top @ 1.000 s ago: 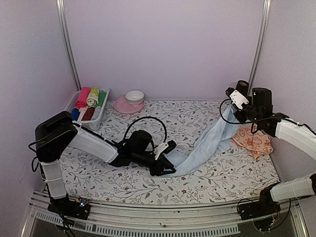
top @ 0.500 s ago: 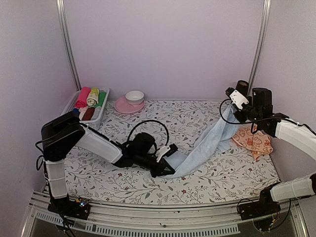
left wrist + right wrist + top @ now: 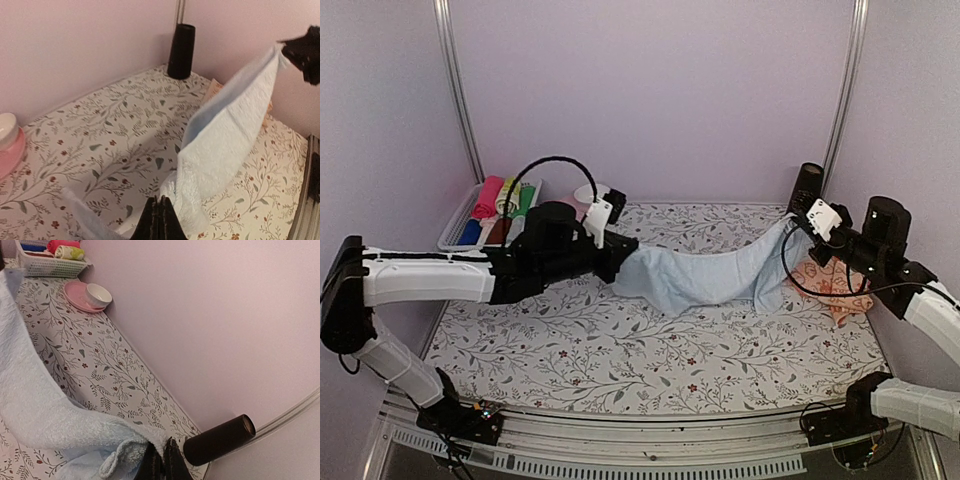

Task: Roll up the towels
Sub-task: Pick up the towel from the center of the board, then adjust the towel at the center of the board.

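Lilac walls on three sides, white floral table sheet [image 3: 620, 345] underneath. Just left of the pink saucer [image 3: 74, 290]: a white basket [image 3: 450, 230] packed with rolled cloths [image 3: 500, 195], probably the model for the finished job. Just in front of the saucer: left gripper [image 3: 159, 210], jaws pressed together on one end of the pale blue towel [image 3: 700, 275], lifted well off the sheet. Rightward from the saucer: the towel itself, strung between both arms, middle sagging above the sheet, both ends raised. Looks like a stretch to pull out folds and lay the cloth long and flat ahead of any rolling. Well right of the saucer: right gripper [image 3: 161, 447], jaws likewise pinching the towel's other end, held higher and letting the cloth drape down. Close behind that end, a black cylinder [image 3: 807, 183]; contact with the cloth impossible to judge. Farthest right of the saucer and nearer the arm bases: peach-orange towel [image 3: 830, 285], crumpled on the sheet, clear of both grippers, seemingly parked there to wait its turn. Neither towel rolled yet.
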Tool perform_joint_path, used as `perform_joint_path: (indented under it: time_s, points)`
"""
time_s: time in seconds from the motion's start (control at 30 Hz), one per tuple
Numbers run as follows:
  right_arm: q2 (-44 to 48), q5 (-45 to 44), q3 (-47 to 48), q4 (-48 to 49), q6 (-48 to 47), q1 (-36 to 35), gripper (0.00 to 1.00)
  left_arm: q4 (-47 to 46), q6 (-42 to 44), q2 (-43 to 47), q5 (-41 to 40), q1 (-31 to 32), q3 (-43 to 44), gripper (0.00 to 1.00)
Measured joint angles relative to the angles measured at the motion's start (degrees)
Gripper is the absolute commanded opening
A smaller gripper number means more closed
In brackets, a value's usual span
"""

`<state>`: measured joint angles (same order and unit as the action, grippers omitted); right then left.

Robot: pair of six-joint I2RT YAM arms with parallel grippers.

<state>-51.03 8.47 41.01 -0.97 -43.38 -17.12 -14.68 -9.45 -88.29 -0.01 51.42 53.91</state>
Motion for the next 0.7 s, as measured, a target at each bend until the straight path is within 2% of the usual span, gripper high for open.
perform_joint_path:
  time_s: [0.13,0.33,0.5,0.67,0.7]
  points:
    - [6.69,8.22,-4.15,-0.57,-4.15,-1.53,0.02,0.42,0.83,7.8,-8.76,-1.49,1.33,0.0]
    - [8.72,15.89,-4.96,-5.62,-10.32,-2.71,0.02,5.29,1.57,8.92,-19.12,-1.64,2.19,0.0]
    - [8.74,11.82,-5.79,-2.14,-10.62,-2.75,0.02,9.57,1.36,10.1,-25.66,-2.29,1.66,0.0]
    - [9.97,8.57,-6.86,1.14,-9.11,-2.75,0.02,12.41,-0.52,10.8,-27.67,-5.09,0.46,0.0]
    - [10.27,8.55,-6.86,1.62,-8.7,-2.75,0.02,13.33,-1.18,10.45,-27.76,-5.81,0.26,0.03]
